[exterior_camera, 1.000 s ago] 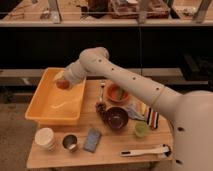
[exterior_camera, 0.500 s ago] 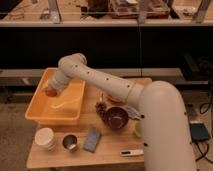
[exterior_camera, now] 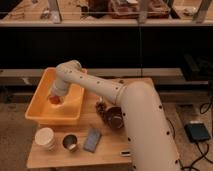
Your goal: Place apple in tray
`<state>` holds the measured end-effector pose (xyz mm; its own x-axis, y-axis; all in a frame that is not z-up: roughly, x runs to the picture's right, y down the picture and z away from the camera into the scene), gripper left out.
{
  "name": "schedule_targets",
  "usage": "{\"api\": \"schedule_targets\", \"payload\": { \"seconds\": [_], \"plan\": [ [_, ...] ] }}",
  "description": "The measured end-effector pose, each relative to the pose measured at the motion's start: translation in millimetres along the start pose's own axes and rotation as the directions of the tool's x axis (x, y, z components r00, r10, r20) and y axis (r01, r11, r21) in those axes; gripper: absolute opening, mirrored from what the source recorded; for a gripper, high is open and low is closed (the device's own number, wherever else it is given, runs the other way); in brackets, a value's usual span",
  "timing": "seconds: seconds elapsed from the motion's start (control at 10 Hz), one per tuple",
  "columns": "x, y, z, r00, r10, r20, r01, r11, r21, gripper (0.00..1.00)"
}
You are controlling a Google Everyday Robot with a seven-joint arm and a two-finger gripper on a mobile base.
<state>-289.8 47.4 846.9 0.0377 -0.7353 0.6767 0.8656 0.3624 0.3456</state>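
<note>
The yellow-orange tray [exterior_camera: 40, 111] sits on the left part of the wooden table. My arm reaches from the right, over the tray's far wall and down into it. My gripper [exterior_camera: 55, 98] is low inside the tray, left of its middle, open just above the small red-orange apple [exterior_camera: 53, 100]. The apple is close to the tray floor; I cannot tell whether it touches. The gripper body hides only a little of the fruit.
A dark purple bowl [exterior_camera: 114, 119] stands right of the tray, partly behind my arm. Along the table's front edge are a white cup [exterior_camera: 45, 138], a metal cup [exterior_camera: 69, 143] and a flat dark blue item [exterior_camera: 92, 139]. A dark shelf unit runs behind the table.
The arm has swung closer and to the left. The gripper has come down with the apple from above the tray's far rim to low inside the tray.
</note>
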Motion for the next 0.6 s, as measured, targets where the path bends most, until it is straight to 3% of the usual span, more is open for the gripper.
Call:
{"api": "schedule_targets", "payload": {
  "seconds": [0.4,0.6],
  "plan": [
    [7.7,11.4,-12.2,1.0,0.021,0.004,-0.021,1.0,-0.006,0.8],
    [6.9,16.3,-34.0,1.0,0.031,0.002,-0.031,0.998,0.054,0.8]
  ]
}}
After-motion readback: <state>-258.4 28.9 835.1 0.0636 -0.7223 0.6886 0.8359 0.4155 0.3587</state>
